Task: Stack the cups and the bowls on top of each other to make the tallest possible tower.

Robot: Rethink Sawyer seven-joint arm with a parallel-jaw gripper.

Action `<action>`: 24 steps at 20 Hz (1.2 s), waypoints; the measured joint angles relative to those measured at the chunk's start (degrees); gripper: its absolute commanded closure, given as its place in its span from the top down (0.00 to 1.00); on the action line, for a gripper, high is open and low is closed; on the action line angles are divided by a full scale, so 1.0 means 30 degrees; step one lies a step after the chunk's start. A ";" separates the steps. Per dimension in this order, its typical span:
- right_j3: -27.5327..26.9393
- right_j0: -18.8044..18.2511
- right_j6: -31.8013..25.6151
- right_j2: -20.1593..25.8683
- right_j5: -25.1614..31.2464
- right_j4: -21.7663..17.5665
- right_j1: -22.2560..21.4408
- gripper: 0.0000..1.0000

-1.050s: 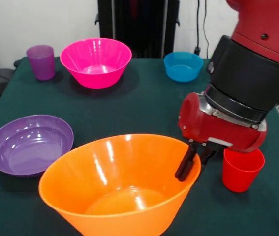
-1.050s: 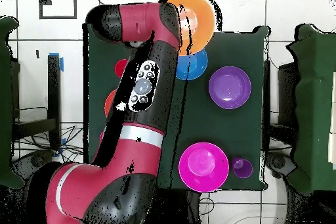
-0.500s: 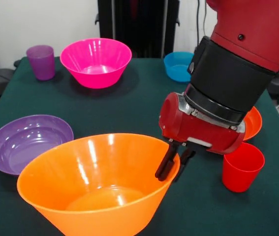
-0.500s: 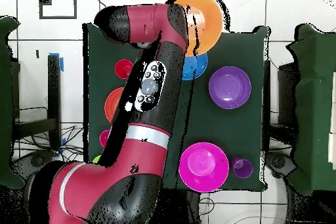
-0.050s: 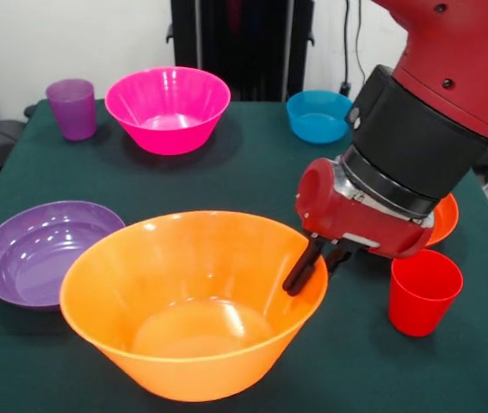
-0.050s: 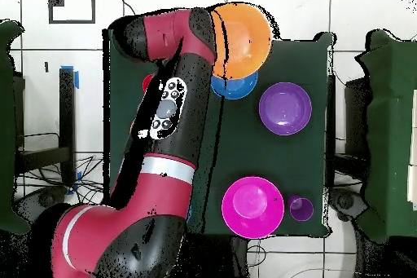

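My gripper [image 5: 315,268] is shut on the right rim of the large orange bowl [image 5: 188,314], one finger inside the wall and one outside. The bowl is held nearly level above the table's near side. From overhead the orange bowl [image 6: 243,38] overlaps the medium blue bowl [image 6: 236,89] and reaches past the table's edge. A purple bowl [image 5: 41,254] lies to the left and a pink bowl [image 5: 168,107] at the back. A red cup [image 5: 423,291] stands right of the gripper, and a purple cup [image 5: 72,108] at the back left.
A small blue bowl [image 5: 319,115] sits at the back right. A red-orange bowl [image 5: 444,217] shows partly behind the arm. Overhead, the purple bowl [image 6: 285,108], pink bowl [image 6: 253,206] and purple cup [image 6: 300,208] lie right of the arm.
The orange bowl has swung from tilted to nearly level in the front view. The gripper moved down slightly with it, still clamped on the rim.
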 measured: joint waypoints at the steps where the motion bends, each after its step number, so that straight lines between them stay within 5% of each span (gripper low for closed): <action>1: 0.0000 0.0061 0.0000 -0.0008 0.0135 -0.0020 0.0029 0.00; 24: -0.0357 -0.0393 0.0000 -0.0016 0.0752 -0.0032 0.1149 0.00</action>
